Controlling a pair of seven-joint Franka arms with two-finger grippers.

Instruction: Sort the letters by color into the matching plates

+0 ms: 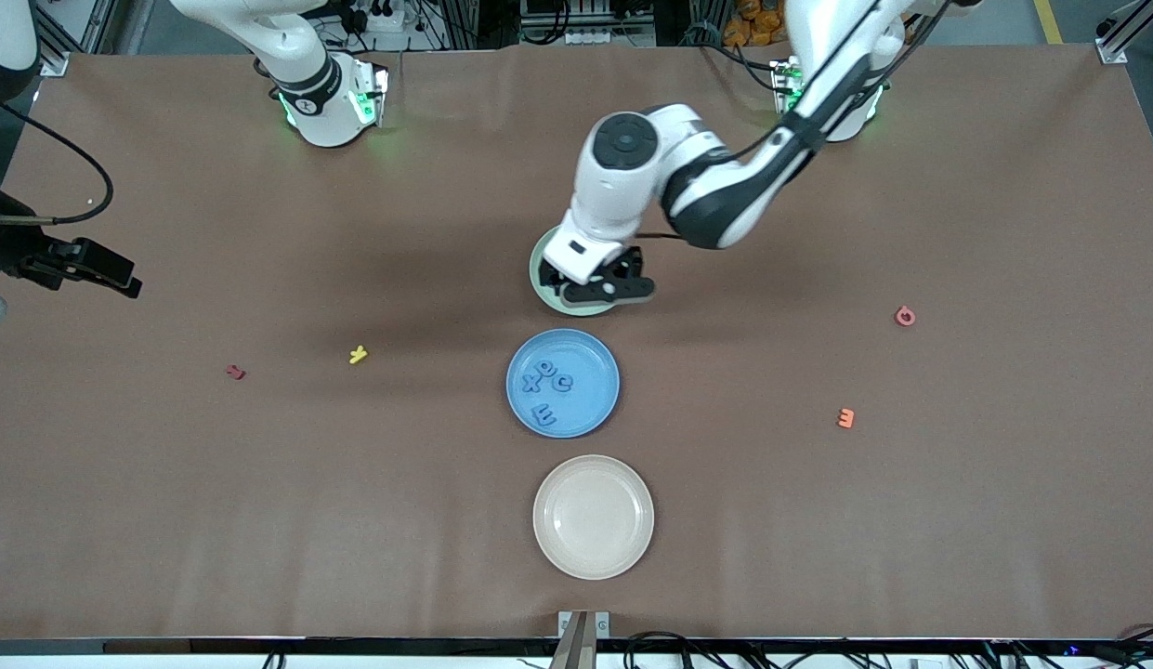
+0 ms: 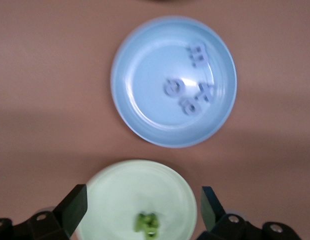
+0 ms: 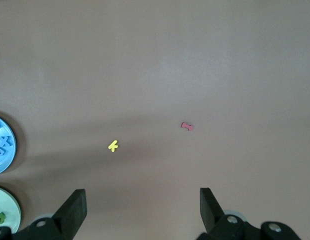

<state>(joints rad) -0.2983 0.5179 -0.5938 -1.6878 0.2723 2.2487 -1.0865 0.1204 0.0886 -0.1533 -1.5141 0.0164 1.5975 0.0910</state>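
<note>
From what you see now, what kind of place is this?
Probably a robotics lab. Two Franka arms are bolted to a brown table with aluminium framing and cables along its edge, and toy letters are being sorted into a blue plate and a green plate.

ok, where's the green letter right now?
The green letter lies in the pale green plate, under the left claw, whose jaws are open; the blue plate sits next, nearer the front camera.

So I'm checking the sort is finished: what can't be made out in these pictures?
- Green plate, front view: mostly covered by the open left gripper.
- Green letter, left wrist view: blurred, shape and count unclear.
- Right gripper, open over bare table: cut off by the front view's edge.
</note>
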